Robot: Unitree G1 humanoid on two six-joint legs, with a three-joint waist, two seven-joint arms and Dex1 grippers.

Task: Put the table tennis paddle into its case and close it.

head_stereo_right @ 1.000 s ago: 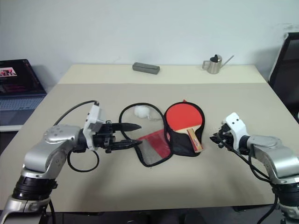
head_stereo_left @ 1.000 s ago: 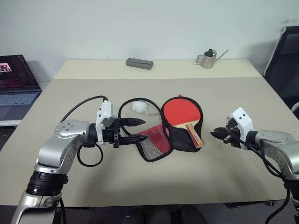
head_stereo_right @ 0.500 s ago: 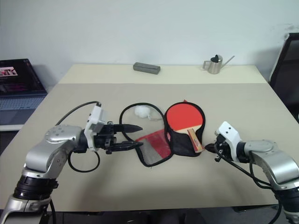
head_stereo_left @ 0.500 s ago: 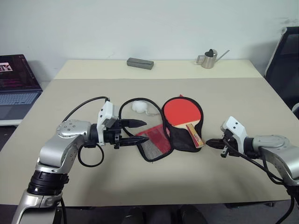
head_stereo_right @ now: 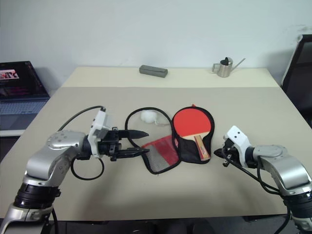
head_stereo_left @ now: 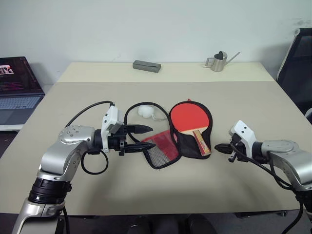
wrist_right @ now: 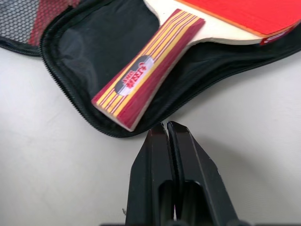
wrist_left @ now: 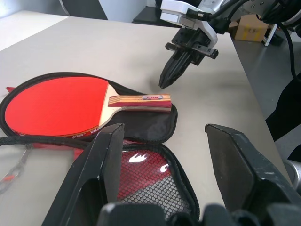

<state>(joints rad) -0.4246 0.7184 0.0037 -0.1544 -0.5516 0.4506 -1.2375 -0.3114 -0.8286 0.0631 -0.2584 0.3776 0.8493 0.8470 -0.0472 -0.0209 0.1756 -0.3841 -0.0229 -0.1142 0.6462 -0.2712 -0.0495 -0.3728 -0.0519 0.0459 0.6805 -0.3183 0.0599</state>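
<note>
A beige table (head_stereo_left: 234,97) is seen carrying the case (head_stereo_left: 187,146), which lies unzipped and spread flat at the middle, its black half to the right and its red-and-mesh flap (head_stereo_left: 161,148) folded out to the left. The table tennis paddle (head_stereo_left: 191,118) is laid on the black half, red face toward the far side and handle (head_stereo_left: 200,140) pointing near; in the right wrist view the butt of the handle is seen reaching the zip edge, possibly overhanging it. The left gripper (head_stereo_left: 141,137) is held with its fingers spread wide, one above the other, at the left edge of the mesh flap, nothing being gripped. The right gripper (head_stereo_left: 218,146) is held just right of the handle's end, fingers pressed together and empty, apart from the case. A small white ball (head_stereo_left: 144,111) rests at the far left of the flap. If the flap were folded over with the handle overhanging, the zip could be blocked; a push from the pinched fingers could slide the paddle or the whole pouch instead.
</note>
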